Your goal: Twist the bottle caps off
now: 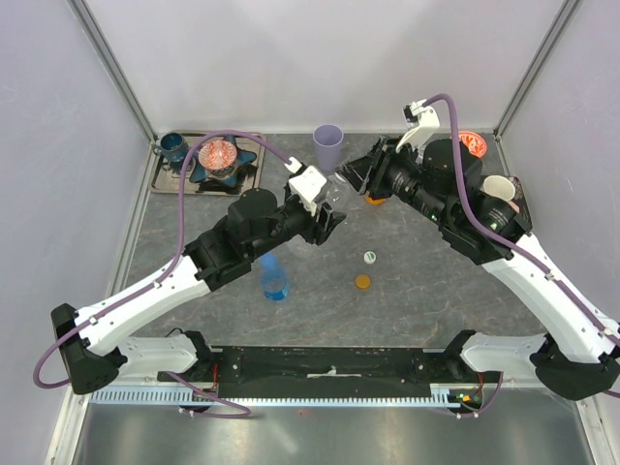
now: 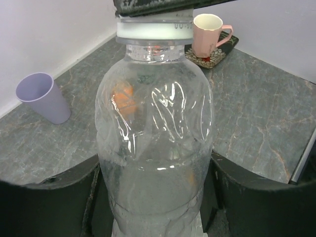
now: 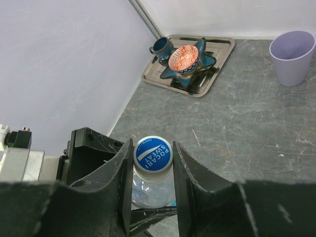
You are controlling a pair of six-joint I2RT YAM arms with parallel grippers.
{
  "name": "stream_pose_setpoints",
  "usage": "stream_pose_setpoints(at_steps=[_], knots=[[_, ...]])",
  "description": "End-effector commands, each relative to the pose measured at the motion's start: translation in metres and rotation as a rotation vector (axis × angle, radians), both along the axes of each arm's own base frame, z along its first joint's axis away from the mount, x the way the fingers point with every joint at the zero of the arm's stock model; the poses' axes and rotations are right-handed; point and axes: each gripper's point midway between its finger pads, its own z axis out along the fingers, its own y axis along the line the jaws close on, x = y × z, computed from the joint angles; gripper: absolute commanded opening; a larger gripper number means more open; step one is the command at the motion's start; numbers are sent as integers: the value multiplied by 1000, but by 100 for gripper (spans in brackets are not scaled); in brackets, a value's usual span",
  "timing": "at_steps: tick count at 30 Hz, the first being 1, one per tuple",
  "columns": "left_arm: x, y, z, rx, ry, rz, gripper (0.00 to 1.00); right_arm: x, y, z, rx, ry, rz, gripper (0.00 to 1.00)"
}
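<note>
Right wrist, my right pincer (image 3: pixel 153 148) nipped shut on one white-blue cap (image 3: pixel 153 154), cap atop one clear bottle (image 2: pixel 155 123), bottle clamped in my left pincer (image 2: pixel 155 207) mid-table, one blue bottle (image 1: pixel 274 279) standing near, two loose caps on table, green-white (image 1: pixel 370 257), orange (image 1: pixel 362 282)

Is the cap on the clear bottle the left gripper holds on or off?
On: the cap sits seated on the neck of the clear bottle, between the fingers of the right gripper.

Even light; bottle (image 2: pixel 154 148) glare; edges perhaps soft.
</note>
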Motion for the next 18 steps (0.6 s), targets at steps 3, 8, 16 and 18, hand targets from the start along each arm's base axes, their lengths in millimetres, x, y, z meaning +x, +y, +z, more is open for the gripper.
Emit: stream_pose_setpoints(at_steps=[3, 8, 16, 18], knots=[[-60, -21, 39, -109, -71, -358, 39, -17, -3, -11, -81, -68, 89, 0], [-105, -23, 47, -187, 60, -648, 38, -39, -4, -7, -118, -133, 199, 0], [-143, 3, 75, -302, 146, -1030, 38, -105, 7, 16, -80, -272, 544, 0], [-146, 9, 75, -300, 211, -1088, 38, -119, 10, 18, -70, -311, 625, 0]])
